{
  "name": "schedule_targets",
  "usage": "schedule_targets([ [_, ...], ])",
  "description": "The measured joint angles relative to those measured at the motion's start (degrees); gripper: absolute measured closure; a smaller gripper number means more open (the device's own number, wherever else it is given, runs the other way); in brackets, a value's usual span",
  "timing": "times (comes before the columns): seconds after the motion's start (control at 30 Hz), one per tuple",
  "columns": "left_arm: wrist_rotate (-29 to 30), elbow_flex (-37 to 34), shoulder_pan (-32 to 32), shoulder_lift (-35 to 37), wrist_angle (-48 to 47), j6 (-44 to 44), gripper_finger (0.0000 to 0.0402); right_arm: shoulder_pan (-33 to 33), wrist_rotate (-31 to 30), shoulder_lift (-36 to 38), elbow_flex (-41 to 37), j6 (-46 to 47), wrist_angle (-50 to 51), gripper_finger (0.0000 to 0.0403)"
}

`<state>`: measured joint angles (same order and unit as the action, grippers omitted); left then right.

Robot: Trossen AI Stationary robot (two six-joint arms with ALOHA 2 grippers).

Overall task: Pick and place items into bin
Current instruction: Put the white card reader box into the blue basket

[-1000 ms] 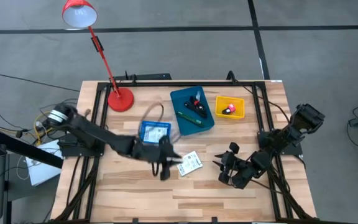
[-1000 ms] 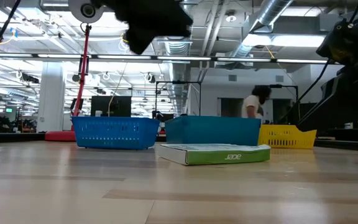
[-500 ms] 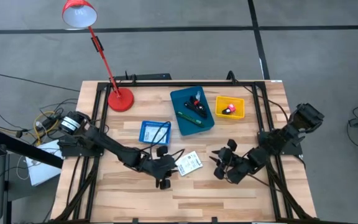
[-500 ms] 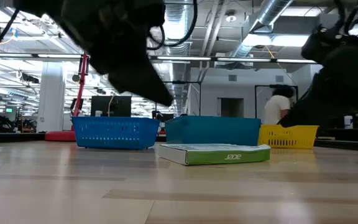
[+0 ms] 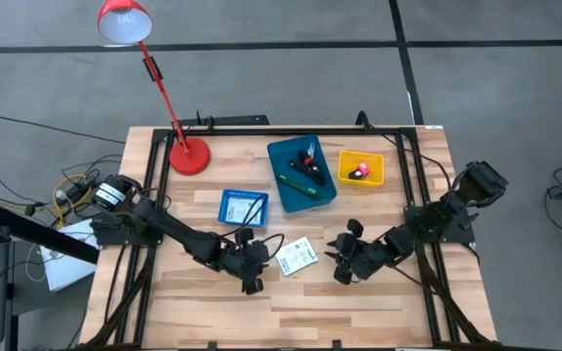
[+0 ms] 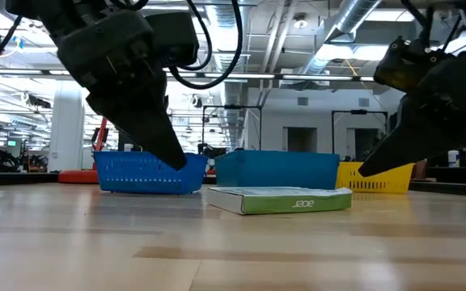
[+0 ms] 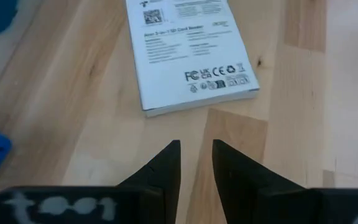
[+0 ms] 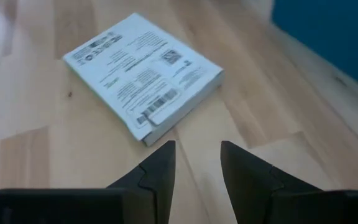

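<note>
Where the wooden table stood on a grey floor, a red desk lamp sat at its far left corner, and the low view looked past the bins into a bright hall of pipes and ceiling lights. Three containers stood toward the far side: a small blue basket holding a white printed sheet, a teal bin holding a green pen and black pieces with red accents, and a yellow bin holding a pink bit. The white printed flat packet lay flat on the bare wood in front of the teal bin, inside no container, with a green edge showing in the low view. The left gripper hung low just beside the packet on its left, its fingers drawn almost together with a narrow gap, holding nothing and stopping short of the packet's near edge. The right gripper sat low near the packet's other side, its fingers slightly parted and empty, aimed at the packet's corner without touching it.
</note>
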<state>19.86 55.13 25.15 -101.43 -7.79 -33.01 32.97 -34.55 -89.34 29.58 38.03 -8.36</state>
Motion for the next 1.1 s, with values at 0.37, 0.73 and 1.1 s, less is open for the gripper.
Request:
schedule_targets([
  [0.37, -2.60, 0.00, 0.07, 0.00, -0.95, 0.02, 0.0330, -6.47, 11.47, 0.00, 0.00, -9.14, 0.84, 0.0282],
  [0.73, -0.10, 0.00, 0.07, 0.00, -0.88, -0.45, 0.0356, -13.50, 15.77, 0.00, 0.00, -14.72, 0.92, 0.0283],
  [1.1, -0.45, 0.00, 0.24, -0.61, -0.30, 0.65, 0.0356, -12.99, 19.68, 0.00, 0.00, -15.57, -1.57, 0.0283],
])
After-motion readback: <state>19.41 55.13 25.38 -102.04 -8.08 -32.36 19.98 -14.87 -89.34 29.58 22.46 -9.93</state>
